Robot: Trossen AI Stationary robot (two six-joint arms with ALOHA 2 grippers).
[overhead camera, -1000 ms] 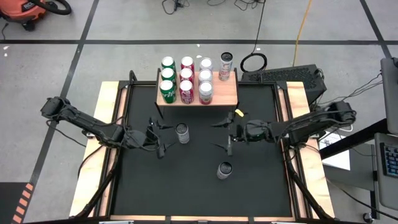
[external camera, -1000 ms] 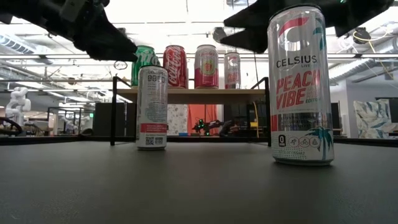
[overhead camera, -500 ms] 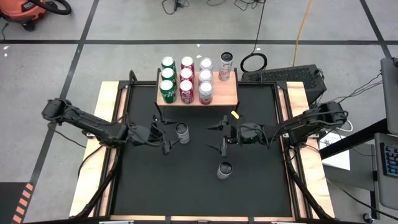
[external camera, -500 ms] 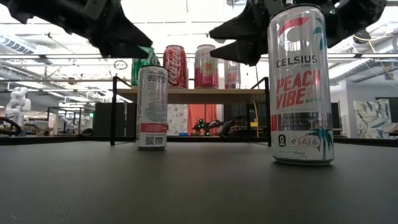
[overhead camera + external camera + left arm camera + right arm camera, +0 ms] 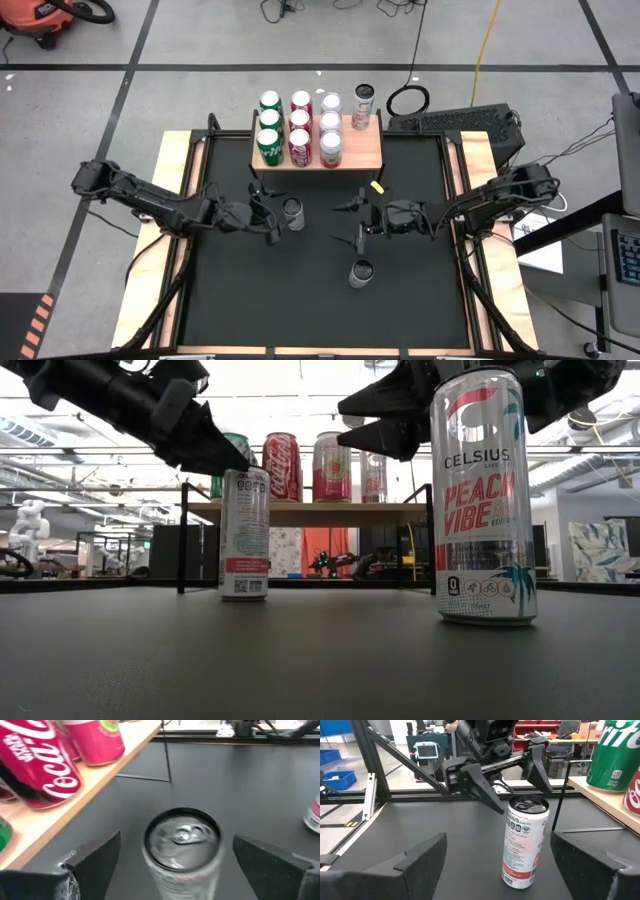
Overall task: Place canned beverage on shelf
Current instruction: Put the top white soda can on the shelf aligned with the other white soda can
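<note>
A slim white and silver can (image 5: 293, 213) stands upright on the black mat (image 5: 300, 300), just in front of the wooden shelf (image 5: 366, 150), which carries several cans. My left gripper (image 5: 272, 214) is open at the can's left. In the left wrist view the can's top (image 5: 182, 837) sits between the two fingers (image 5: 95, 862), with a gap on each side. My right gripper (image 5: 340, 222) is open and level to the can's right, pointing at it (image 5: 525, 840) from a distance. A second can, a Celsius (image 5: 361, 272), stands nearer the front.
A single can (image 5: 363, 105) stands at the shelf's far right end, and bare wood shows in front of it. The shelf's black legs (image 5: 183, 540) rise just behind the white can (image 5: 245, 532). The Celsius can (image 5: 483, 495) stands below my right gripper.
My left gripper has moved toward the table's right, closing in on the white can until its fingers flank the can's top. My right gripper has crept toward the left and sunk a little. Both cans on the mat have stayed put.
</note>
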